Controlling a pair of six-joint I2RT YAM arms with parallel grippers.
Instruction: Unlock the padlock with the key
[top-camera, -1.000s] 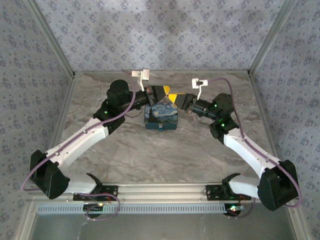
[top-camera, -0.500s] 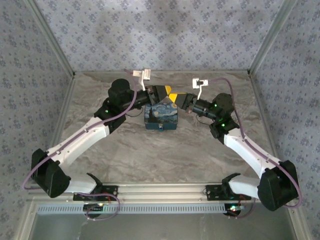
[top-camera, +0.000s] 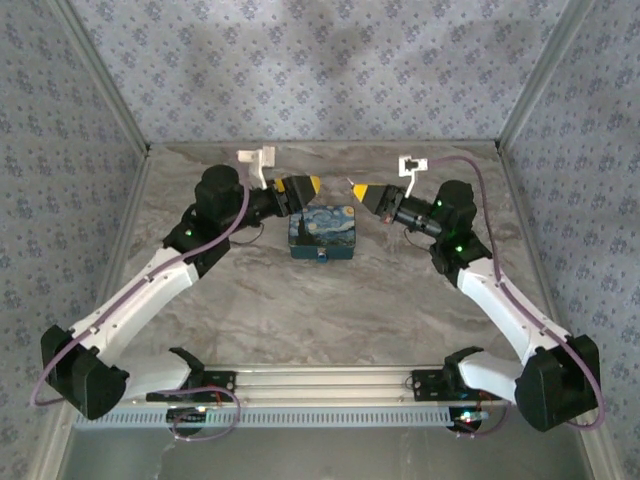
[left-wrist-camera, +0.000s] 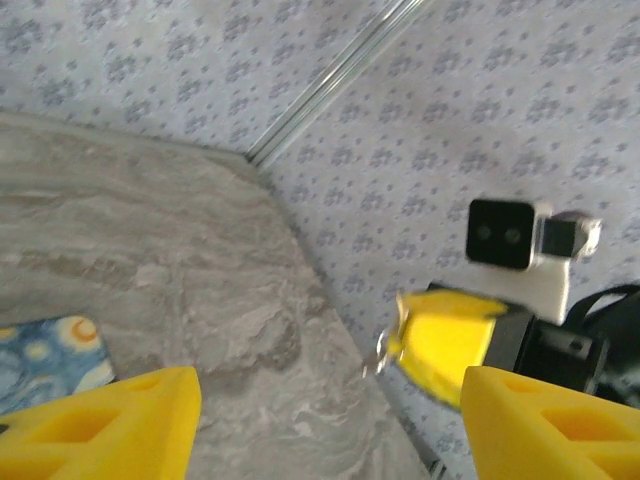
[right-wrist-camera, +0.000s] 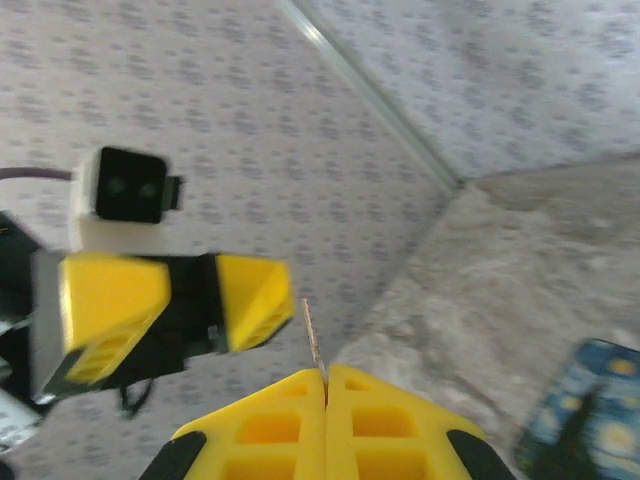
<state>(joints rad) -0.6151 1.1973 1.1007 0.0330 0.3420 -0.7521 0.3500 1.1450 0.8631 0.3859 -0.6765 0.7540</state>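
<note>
The key (right-wrist-camera: 313, 340) is a thin silver blade sticking out of my right gripper (right-wrist-camera: 326, 372), which is shut on it. From above, that gripper (top-camera: 362, 190) hovers behind the right end of a blue painted box (top-camera: 322, 228), the key (top-camera: 352, 184) pointing left. My left gripper (top-camera: 308, 186) hangs open behind the box's left end, a short gap from the key. In the left wrist view its jaws (left-wrist-camera: 330, 400) stand wide apart with nothing between them, and the key (left-wrist-camera: 381, 350) glints at the right gripper's tip. I cannot make out the padlock.
The box sits mid-table on the marbled surface (top-camera: 330, 310). A small dark fitting (top-camera: 320, 257) shows at its front edge. Patterned walls close in the back and both sides. Both arms reach in from the near corners.
My left gripper has opened and drawn back to the left, away from the right gripper. The right gripper has moved slightly right, still shut on the key.
</note>
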